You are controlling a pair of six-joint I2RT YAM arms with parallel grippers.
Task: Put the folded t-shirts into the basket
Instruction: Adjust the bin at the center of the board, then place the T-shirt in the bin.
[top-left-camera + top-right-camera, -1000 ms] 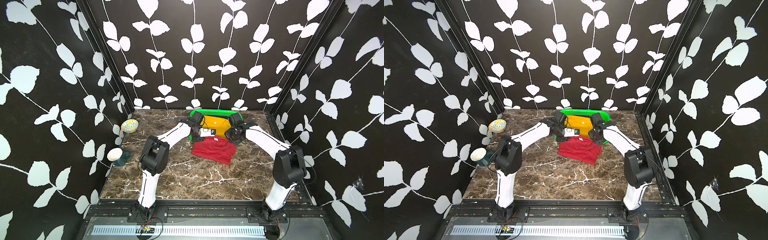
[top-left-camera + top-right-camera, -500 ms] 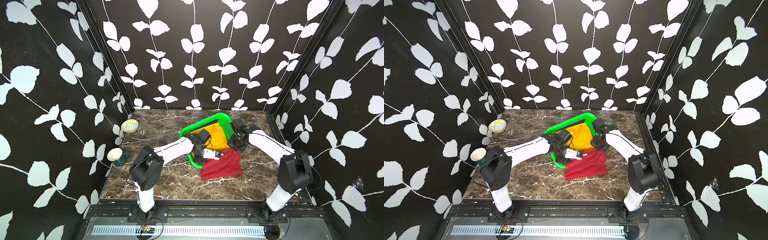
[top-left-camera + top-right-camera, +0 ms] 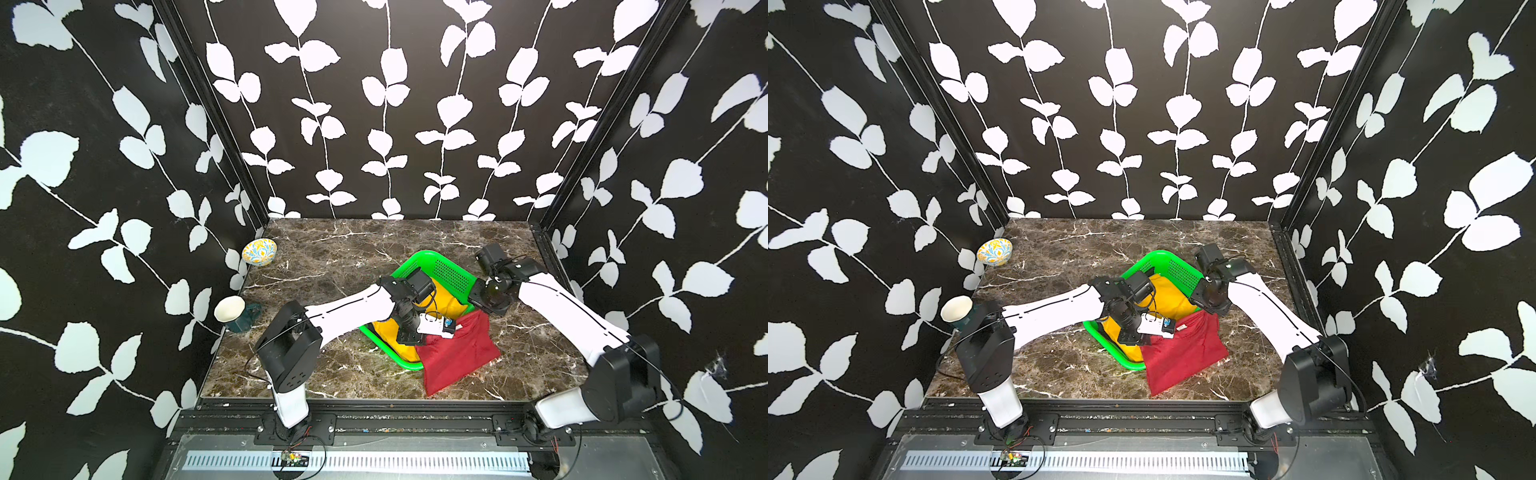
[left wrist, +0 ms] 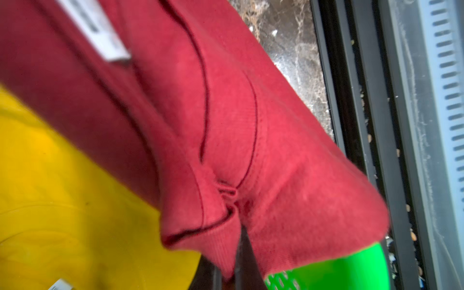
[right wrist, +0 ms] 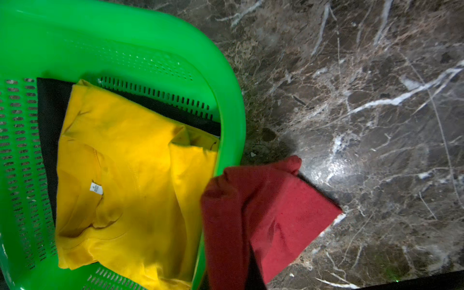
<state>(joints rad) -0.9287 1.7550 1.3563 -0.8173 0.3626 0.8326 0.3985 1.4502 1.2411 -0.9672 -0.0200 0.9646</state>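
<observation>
Top views: your basket (image 3: 451, 274) has slid forward, askew; left gripper (image 3: 415, 341) and right gripper (image 3: 484, 308) pinch red shirt (image 3: 457, 357), seemingly still unloaded.

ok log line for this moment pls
left pincer: shut on red tee | right pincer: shut on red tee | red tee: over basket rim | yellow tee: in basket, atop black tee

three t-shirts (image 3: 1183, 357) (red tee (image 3: 457, 353), yellow tee (image 5: 120, 163), black tee (image 5: 49, 113)), one green basket (image 3: 451, 272), one patterned bowl (image 3: 259, 252), one cup (image 3: 229, 308), two arms (image 3: 349, 309) (image 3: 569, 307).
</observation>
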